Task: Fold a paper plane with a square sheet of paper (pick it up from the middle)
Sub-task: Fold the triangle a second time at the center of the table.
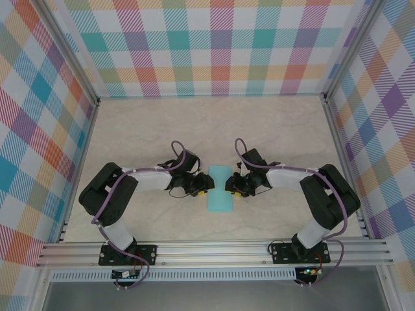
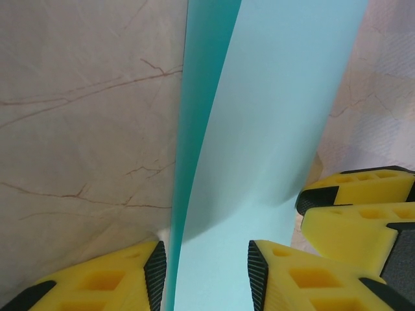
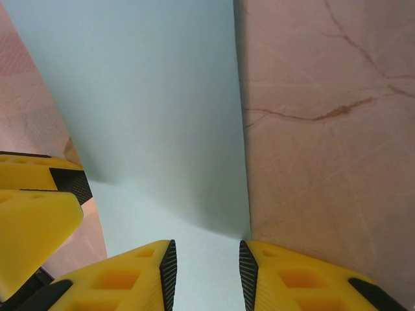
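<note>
Your left gripper [image 2: 206,265] has its jaws apart over one long edge of the light cyan paper [image 1: 220,189] (a folded strip), and the right gripper [image 3: 207,262] is likewise open at the opposite edge. The paper lies midway between the side edges of the bench [image 1: 162,123], closer to the near edge.

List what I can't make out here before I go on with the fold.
Top view: whether the left gripper and right gripper touch the paper; too small, wrists overhang.
Left wrist view: the paper's near end, cut off by the bottom edge between the fingers.
Right wrist view: its far end, cut off by the top edge.
</note>
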Tool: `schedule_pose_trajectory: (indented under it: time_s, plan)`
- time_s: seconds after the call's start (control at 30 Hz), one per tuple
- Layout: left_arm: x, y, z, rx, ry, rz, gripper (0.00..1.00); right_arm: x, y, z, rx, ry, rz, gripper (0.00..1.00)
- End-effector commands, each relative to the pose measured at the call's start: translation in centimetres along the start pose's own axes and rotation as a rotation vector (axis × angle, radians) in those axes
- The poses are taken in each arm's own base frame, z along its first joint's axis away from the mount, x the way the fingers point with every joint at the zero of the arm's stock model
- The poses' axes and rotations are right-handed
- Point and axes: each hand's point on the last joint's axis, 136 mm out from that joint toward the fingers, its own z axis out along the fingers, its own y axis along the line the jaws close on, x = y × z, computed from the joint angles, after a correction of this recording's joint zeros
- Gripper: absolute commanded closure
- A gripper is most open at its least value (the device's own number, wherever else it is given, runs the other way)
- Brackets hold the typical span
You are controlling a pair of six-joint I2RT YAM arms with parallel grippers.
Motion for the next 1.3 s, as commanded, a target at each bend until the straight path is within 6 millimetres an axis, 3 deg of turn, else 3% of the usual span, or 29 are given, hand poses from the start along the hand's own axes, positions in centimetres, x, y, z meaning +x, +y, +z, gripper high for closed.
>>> schedule_pose_trajectory:
  time_s: [0.0, 0.57, 1.0, 1.27]
  plan:
    - [0.0, -0.6, 0.5, 0.043, 0.012, 0.009, 0.61, 0.5, -1.2, 0.5, 0.021, 0.012, 0.022, 0.66]
    - [-0.4, -1.1, -0.4, 0.044, -0.026, 0.016, 0.62, 0.5, -1.3, 0.4, 0.017, 0.01, 0.02, 0.66]
    - [-0.8, -2.0, 0.4, 0.101, -0.022, -0.004, 0.62, 0.5, -1.2, 0.1, 0.01, 0.006, 0.016, 0.68]
    - [-0.9, -1.3, 0.4, 0.073, -0.032, -0.017, 0.65, 0.2, 0.0, -1.8, -0.011, -0.048, -0.018, 0.65]
